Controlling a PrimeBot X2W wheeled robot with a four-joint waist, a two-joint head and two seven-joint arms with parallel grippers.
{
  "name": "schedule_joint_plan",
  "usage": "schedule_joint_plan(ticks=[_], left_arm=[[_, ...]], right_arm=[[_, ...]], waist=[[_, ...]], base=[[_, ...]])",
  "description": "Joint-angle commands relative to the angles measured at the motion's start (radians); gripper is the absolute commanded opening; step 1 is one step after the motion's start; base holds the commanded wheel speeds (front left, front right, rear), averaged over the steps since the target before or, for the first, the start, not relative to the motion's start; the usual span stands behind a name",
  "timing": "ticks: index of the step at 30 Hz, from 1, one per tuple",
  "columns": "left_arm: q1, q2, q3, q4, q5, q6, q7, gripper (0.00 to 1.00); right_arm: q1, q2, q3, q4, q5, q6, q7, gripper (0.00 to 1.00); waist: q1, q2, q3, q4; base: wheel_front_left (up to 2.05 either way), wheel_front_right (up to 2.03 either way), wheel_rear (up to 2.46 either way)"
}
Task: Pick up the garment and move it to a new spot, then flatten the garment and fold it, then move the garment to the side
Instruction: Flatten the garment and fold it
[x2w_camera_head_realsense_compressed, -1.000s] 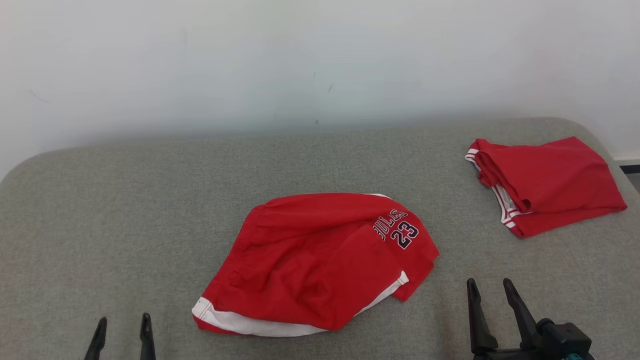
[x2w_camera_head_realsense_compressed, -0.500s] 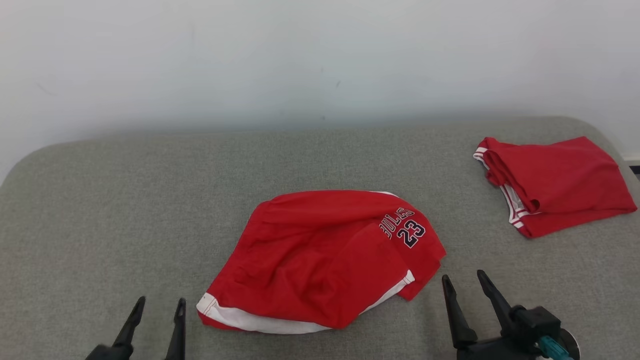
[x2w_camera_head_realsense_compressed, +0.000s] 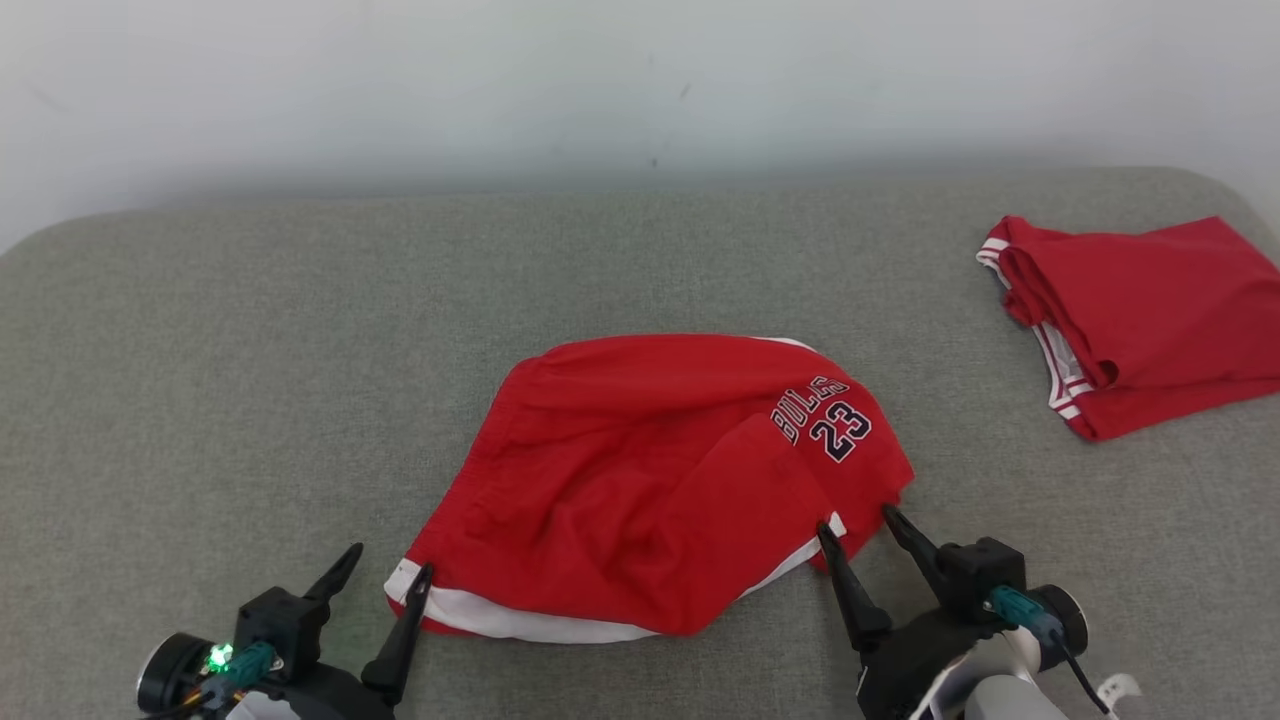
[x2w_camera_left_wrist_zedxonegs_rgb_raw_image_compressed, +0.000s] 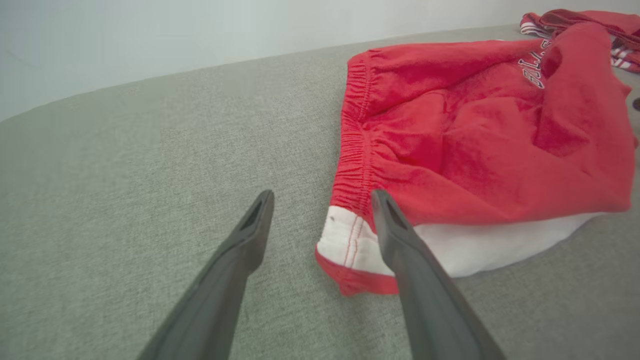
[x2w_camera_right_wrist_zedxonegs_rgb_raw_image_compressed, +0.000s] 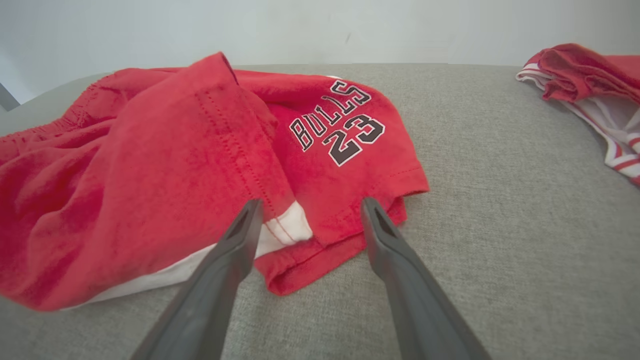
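Grey padded surface (x2w_camera_head_realsense_compressed: 200, 350) under a pale wall (x2w_camera_head_realsense_compressed: 400, 80) carries our crumpled red shorts (x2w_camera_head_realsense_compressed: 640, 480) at its middle, unlifted, so we judge moving, flattening and folding all remain; since a second ago our left gripper (x2w_camera_head_realsense_compressed: 392, 558) and right gripper (x2w_camera_head_realsense_compressed: 855, 518) have advanced to its near corners, jaws wide open, gripping nothing

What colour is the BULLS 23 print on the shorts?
The print is black, outlined white; clearest in right wrist view.
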Motion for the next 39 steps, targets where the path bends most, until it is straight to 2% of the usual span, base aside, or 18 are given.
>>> schedule_joint_plan(ticks=[1, 8, 17, 18, 19, 20, 21, 26, 32, 39], left_arm=[[-0.019, 0.01, -0.017, 0.008, -0.013, 0.001, -0.004, 1.0], [-0.074, 0.04, -0.145, 0.059, -0.097, 0.001, -0.012, 1.0], [-0.145, 0.03, -0.25, 0.148, -0.189, 0.001, -0.034, 1.0], [-0.151, 0.027, -0.262, 0.158, -0.211, 0.001, -0.034, 0.84], [-0.156, 0.026, -0.275, 0.167, -0.226, 0.001, -0.037, 0.47], [-0.16, 0.029, -0.287, 0.176, -0.231, 0.001, -0.043, 0.13], [-0.165, 0.029, -0.303, 0.19, -0.244, 0.001, -0.052, 0.0], [-0.135, 0.014, -0.258, 0.19, -0.261, 0.002, -0.068, 0.0], [-0.014, -0.009, -0.104, 0.017, -0.197, 0.025, -0.068, 0.0], [-0.002, -0.015, -0.031, -0.094, -0.144, 0.018, -0.069, 0.0]], right_arm=[[-0.018, -0.002, 0.011, 0.013, 0.006, -0.003, 0.0, 1.0], [-0.066, -0.002, 0.077, 0.079, 0.043, -0.003, -0.001, 1.0], [-0.096, -0.009, 0.123, 0.13, 0.073, -0.003, -0.001, 1.0], [-0.1, -0.007, 0.133, 0.141, 0.078, -0.003, -0.001, 0.84], [-0.105, -0.006, 0.142, 0.147, 0.083, -0.003, -0.001, 0.31], [-0.113, -0.005, 0.15, 0.148, 0.085, -0.003, -0.001, 0.0], [-0.122, -0.004, 0.155, 0.134, 0.091, -0.003, -0.001, 0.0], [-0.076, -0.017, 0.125, 0.055, 0.084, -0.003, -0.001, 0.0], [0.028, -0.026, 0.073, -0.055, 0.095, -0.003, -0.001, 0.0], [0.009, -0.043, 0.079, -0.134, 0.136, -0.003, -0.001, 0.0]], waist=[[-0.0001, -0.0001, 0.015, 0.007], [-0.0001, -0.0001, 0.025, 0.019], [-0.0001, -0.0001, 0.031, 0.022], [-0.0001, -0.0001, 0.031, 0.02], [-0.0001, -0.0001, 0.032, 0.018], [-0.0001, -0.0001, 0.032, 0.017], [-0.0001, -0.0001, 0.03, 0.014], [-0.0001, -0.0001, -0.003, 0.01], [-0.0001, -0.0001, -0.045, 0.014], [-0.0001, -0.0001, -0.05, -0.007]], base=[[0.0, 0.0, 0.0], [0.0, 0.0, 0.0], [0.0, 0.0, 0.0], [0.0, 0.0, 0.0], [0.0, 0.0, 0.0], [0.0, 0.0, 0.0], [0.0, 0.0, 0.0], [0.0, 0.0, 0.0], [0.0, 0.0, 0.0], [0.0, 0.0, 0.0]])
